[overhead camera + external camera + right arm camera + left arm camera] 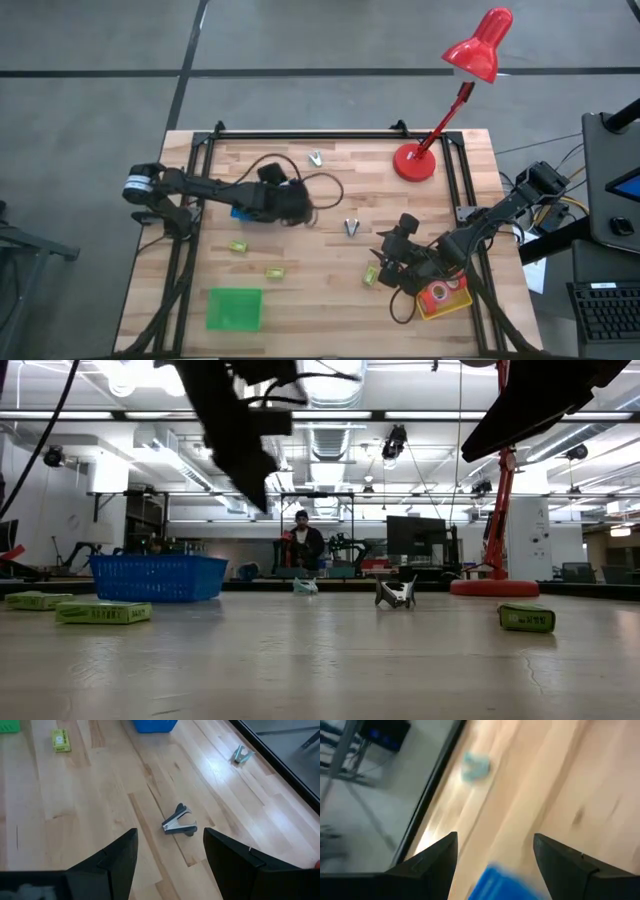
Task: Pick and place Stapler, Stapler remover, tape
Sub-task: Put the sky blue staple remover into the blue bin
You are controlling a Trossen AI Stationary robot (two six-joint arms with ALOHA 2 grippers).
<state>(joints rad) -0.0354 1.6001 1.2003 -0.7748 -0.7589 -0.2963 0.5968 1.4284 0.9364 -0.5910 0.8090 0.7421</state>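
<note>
My left gripper (495, 855) hangs wide open and empty above the blue plastic basket (507, 885) (frame centre-left); my right gripper (170, 852), parted, empty, faces the dark metal staple remover (179, 821).

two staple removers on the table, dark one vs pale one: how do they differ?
The dark staple remover lies mid-table, just ahead of the open right gripper; the pale staple remover lies by the table's far edge, away from both grippers. The dark one looks black-handled, the pale one light-coloured. Both are claw-shaped and free on the wood.

Two staple removers (352, 227) (316, 158) apart on wood; tape rolls (437, 293) in tray.
</note>
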